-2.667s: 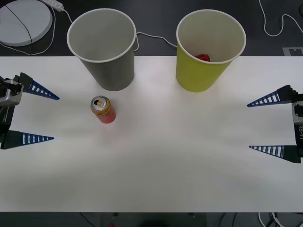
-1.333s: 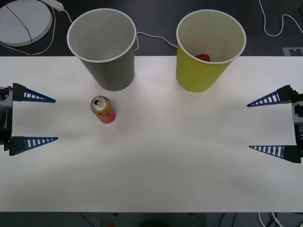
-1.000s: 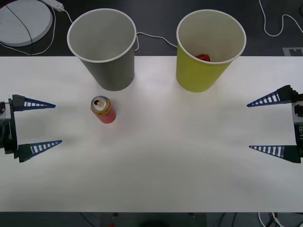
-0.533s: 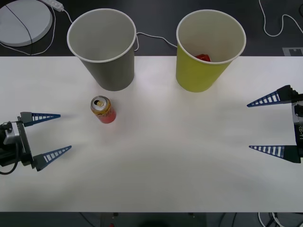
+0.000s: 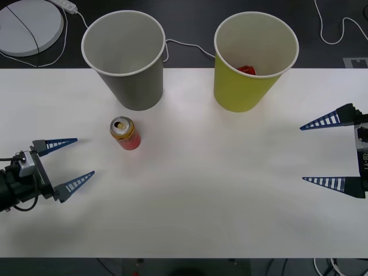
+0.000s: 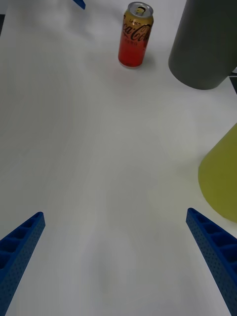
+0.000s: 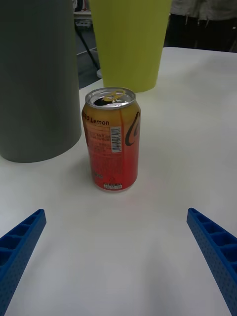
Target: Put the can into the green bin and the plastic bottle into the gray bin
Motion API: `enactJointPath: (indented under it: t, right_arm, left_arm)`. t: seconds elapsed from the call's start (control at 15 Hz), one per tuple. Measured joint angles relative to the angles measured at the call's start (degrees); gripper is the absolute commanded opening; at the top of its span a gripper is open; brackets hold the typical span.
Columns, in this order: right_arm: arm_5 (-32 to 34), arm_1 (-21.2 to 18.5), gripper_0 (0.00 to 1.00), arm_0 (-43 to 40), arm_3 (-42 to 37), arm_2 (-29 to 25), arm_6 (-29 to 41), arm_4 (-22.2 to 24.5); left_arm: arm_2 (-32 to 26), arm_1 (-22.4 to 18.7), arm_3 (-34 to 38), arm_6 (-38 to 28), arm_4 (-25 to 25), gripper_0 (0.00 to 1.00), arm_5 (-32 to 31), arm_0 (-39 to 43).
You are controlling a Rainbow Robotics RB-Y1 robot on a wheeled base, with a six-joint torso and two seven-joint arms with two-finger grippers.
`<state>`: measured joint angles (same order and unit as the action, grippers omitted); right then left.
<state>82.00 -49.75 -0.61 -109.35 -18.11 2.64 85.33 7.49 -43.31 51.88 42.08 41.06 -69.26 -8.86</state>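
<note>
Can (image 5: 125, 133) upright on white table (image 5: 218, 195), left of centre, just near of gray bin (image 5: 125, 57); pull-tab top open, nothing touching it. Left gripper (image 5: 66, 164) low at the table's left edge, near-left of the can, fingers spread wide and aimed at it, apart from it. Right gripper (image 5: 322, 152) parked at the right edge, fingers wide, holding nothing. Green bin (image 5: 253, 60) at far right of centre, well apart from the can, with a red object (image 5: 247, 70) inside.

The can (image 5: 125, 133) stands upright (tab opened) near the gray bin (image 5: 124, 59).
</note>
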Motion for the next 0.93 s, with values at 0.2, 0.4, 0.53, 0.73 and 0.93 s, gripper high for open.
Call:
enactJointPath:
  t: [0.2, 0.4, 0.53, 0.73, 0.93]
  right_arm:
    - [0.0, 0.0, 1.0, 0.0, 0.0, 0.0, 0.0, 0.0]
    - [0.0, 0.0, 1.0, 0.0, 0.0, 0.0, 0.0, 0.0]
    - [0.0, 0.0, 1.0, 0.0, 0.0, 0.0, 0.0, 0.0]
    - [0.0, 0.0, 1.0, 0.0, 0.0, 0.0, 0.0, 0.0]
    - [0.0, 0.0, 1.0, 0.0, 0.0, 0.0, 0.0, 0.0]
  left_arm:
    - [0.33, 2.58, -3.24, 2.16, -1.07, 1.0, 0.07, -1.75]
    - [0.33, 5.41, -6.86, 3.86, -1.6, 1.0, 0.18, -4.33]
    - [0.33, 6.67, -9.14, 4.4, -1.61, 1.0, 0.21, -6.54]
    - [0.33, 7.99, -9.79, 4.58, -1.15, 1.0, 1.13, -8.06]
    - [0.33, 9.4, -9.8, 4.53, -0.29, 1.0, 1.87, -9.12]
